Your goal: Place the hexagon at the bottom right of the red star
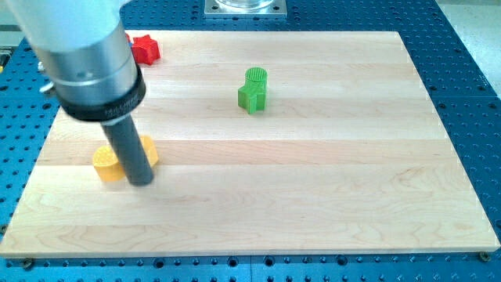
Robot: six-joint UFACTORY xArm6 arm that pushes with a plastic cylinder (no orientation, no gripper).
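Pale wooden board [313,180], blue pegboard bench [470,70]; my tip [141,182] touching yellow block [109,163]

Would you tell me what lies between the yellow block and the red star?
Only my arm and rod cross there, hiding most of the board between yellow block and red star.

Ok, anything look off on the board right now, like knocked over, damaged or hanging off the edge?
Nothing stands out. The yellow hexagon block lies flat near the wooden board's left side, with my tip against its right part. The red star block sits at the top left edge, partly hidden by the arm. The green block rests undisturbed.
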